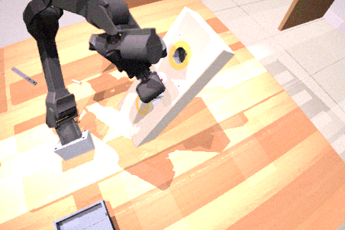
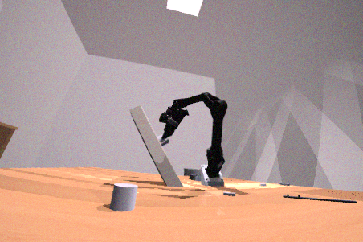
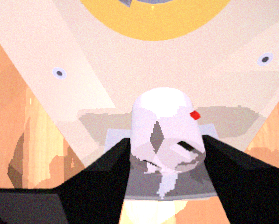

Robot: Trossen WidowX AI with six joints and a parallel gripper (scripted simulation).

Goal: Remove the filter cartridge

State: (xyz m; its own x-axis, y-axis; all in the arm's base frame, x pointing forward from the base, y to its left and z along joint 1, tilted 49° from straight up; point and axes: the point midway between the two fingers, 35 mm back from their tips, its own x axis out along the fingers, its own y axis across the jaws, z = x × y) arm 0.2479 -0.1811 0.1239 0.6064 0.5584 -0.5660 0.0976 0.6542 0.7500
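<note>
The pincer is clamped on a pale round cartridge in front of the leaning panel, with one finger on each side of it. A dark narrow slot and a red mark show on the cartridge, which appears to be the filter; whether it touches the panel cannot be told. A grey bracket lies below the cartridge, at the panel's face. Higher on the panel, a yellow ring surrounds a dark round opening with a grey part inside; a second yellow ring lies lower down, partly hidden, its contents too unclear to name. The tray rests on the worktop, well apart from the panel and cut off by the view's edge; a bare stretch of its grey floor shows. A grey cylinder stands upright on the opposite side of the panel from the arm.
</note>
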